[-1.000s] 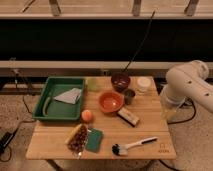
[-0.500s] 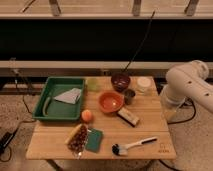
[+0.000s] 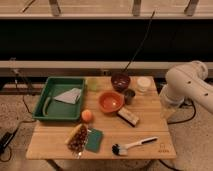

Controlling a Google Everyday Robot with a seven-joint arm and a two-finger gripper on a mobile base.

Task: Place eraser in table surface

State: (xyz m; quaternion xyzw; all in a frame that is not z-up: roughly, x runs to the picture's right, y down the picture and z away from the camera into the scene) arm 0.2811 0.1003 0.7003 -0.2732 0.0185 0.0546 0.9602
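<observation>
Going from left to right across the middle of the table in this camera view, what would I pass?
Green tray → small orange fruit → orange bowl → eraser → bare table surface → the robot's gripper, hanging just off the table's right edge.

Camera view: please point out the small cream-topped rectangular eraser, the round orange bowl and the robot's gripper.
Small cream-topped rectangular eraser (image 3: 128, 117): camera view, middle of its top face.
Round orange bowl (image 3: 111, 101): camera view, its inner floor.
Gripper (image 3: 168, 108): camera view, its visible body, beside the right edge of the wooden table surface (image 3: 150, 107).
</observation>
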